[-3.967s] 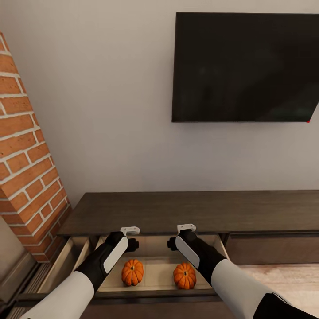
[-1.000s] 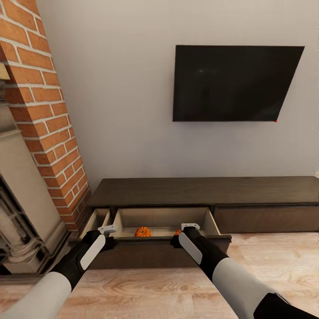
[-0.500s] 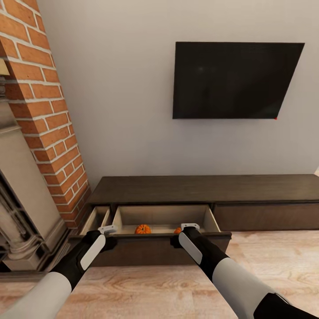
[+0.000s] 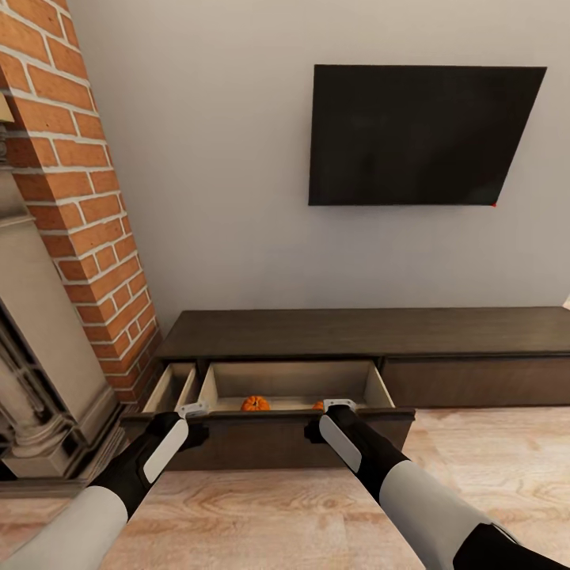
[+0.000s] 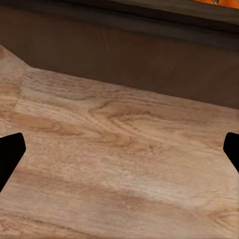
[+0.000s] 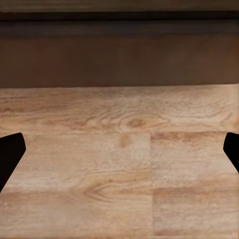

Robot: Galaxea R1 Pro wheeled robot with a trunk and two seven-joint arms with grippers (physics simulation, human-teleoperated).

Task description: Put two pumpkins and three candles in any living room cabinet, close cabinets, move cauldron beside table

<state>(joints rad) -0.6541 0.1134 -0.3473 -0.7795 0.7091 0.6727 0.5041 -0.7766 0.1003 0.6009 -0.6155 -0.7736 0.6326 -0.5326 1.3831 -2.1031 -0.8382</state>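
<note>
The long dark-brown cabinet (image 4: 364,332) stands against the wall with two drawers pulled out. In the wide drawer (image 4: 293,381) lie two pumpkins: one (image 4: 255,404) shows well, the other (image 4: 318,406) is mostly hidden behind my right gripper. A sliver of orange pumpkin (image 5: 219,2) shows past the drawer front in the left wrist view. My left gripper (image 4: 192,410) (image 5: 119,154) and right gripper (image 4: 339,405) (image 6: 119,152) hang over the floor in front of the dark drawer front (image 6: 119,59), both open and holding nothing.
A narrow drawer (image 4: 172,388) at the cabinet's left end is also open. A brick chimney (image 4: 71,198) and stone fireplace surround (image 4: 39,380) stand at the left. A black TV (image 4: 419,134) hangs on the wall. Wood floor (image 4: 277,507) lies between me and the cabinet.
The whole view has drawn back from the cabinet since four seconds ago and still drifts slightly. The pumpkins stay in the drawer; both arms keep their pose.
</note>
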